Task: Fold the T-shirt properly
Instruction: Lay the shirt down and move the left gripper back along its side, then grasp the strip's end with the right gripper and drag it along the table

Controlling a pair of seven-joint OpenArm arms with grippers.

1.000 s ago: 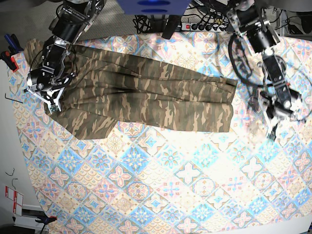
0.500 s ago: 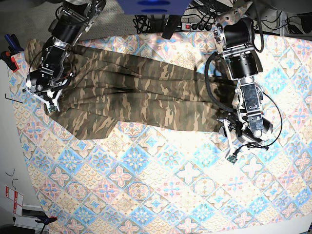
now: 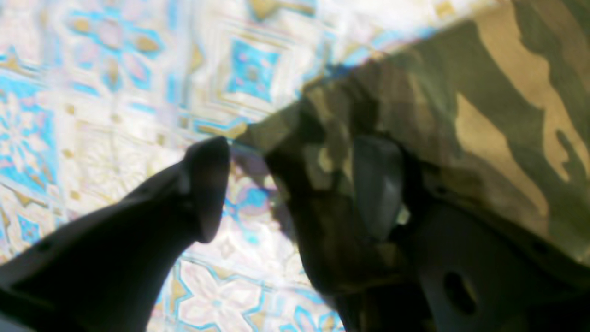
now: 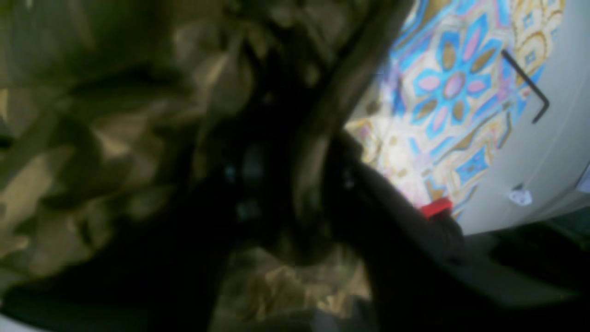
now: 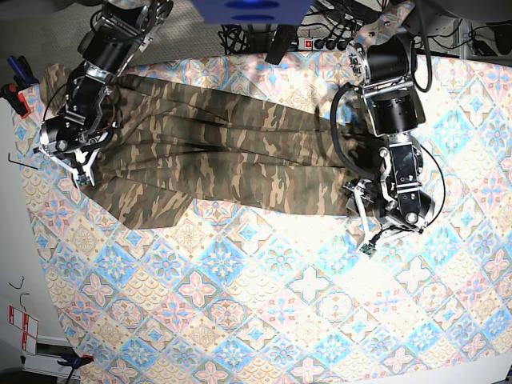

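The camouflage T-shirt (image 5: 224, 152) lies spread in a long band across the far half of the patterned tablecloth (image 5: 264, 304). My left gripper (image 5: 358, 212) sits at the shirt's lower right corner. In the left wrist view the left gripper (image 3: 290, 184) stands open, and the corner of the T-shirt (image 3: 484, 92) lies beneath its right finger (image 3: 375, 184). My right gripper (image 5: 80, 172) rests on the shirt's left end. The right wrist view is dark and blurred, with folds of the T-shirt (image 4: 92, 115) bunched around the fingers, so their spacing does not show.
A black hex key (image 5: 16, 160) lies on the white table edge at the left, also seen as the hex key (image 4: 530, 87). A red clamp (image 5: 12, 92) holds the cloth's left edge. A blue bar shows at the back.
The left arm swung in from the right side of the table to the shirt's lower right corner, and its jaws opened. The right gripper shifted slightly on the shirt's left end.
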